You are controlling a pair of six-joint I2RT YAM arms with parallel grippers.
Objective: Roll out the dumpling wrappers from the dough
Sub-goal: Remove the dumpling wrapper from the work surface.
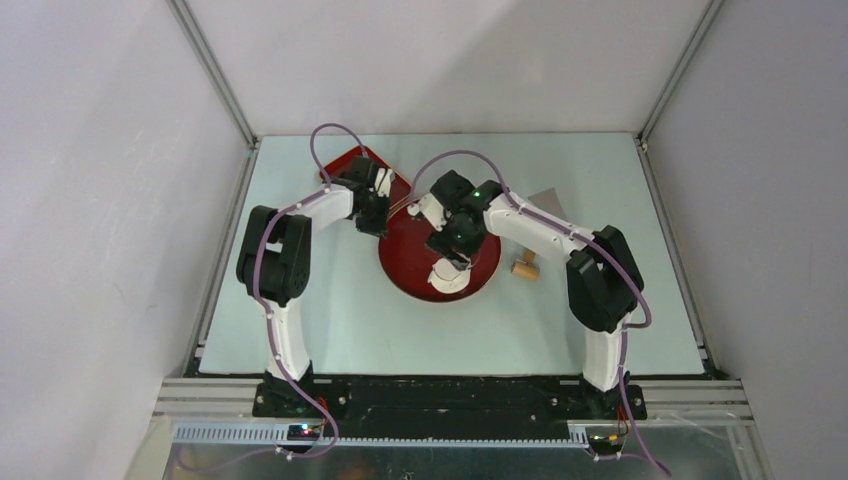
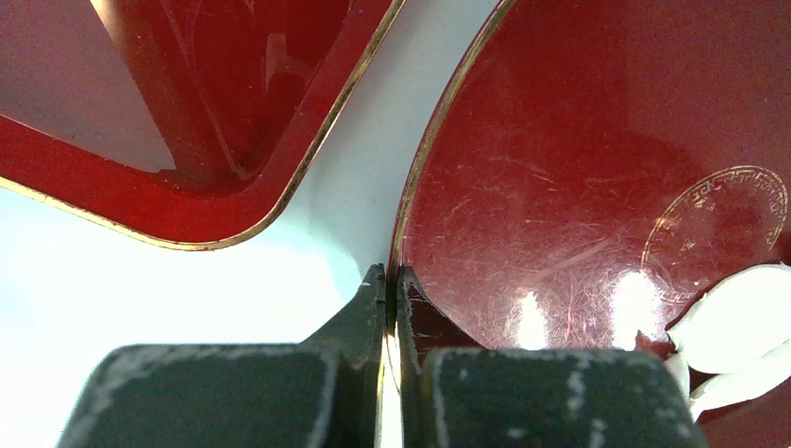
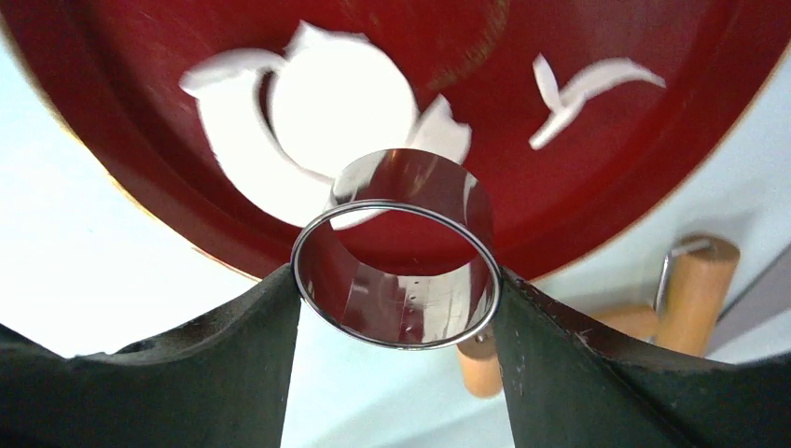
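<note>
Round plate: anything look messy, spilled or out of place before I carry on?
No dough lies off the round plate. The dough is untidy, though: a ragged leftover crescent hugs the cut wrapper, and a twisted scrap strip lies apart from both.

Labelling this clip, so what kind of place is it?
Probably a lab robot cell staging kitchen work, not a real kitchen: bare white panels in a metal frame, left arm and right arm bolted side by side, dough on a red plate.
</note>
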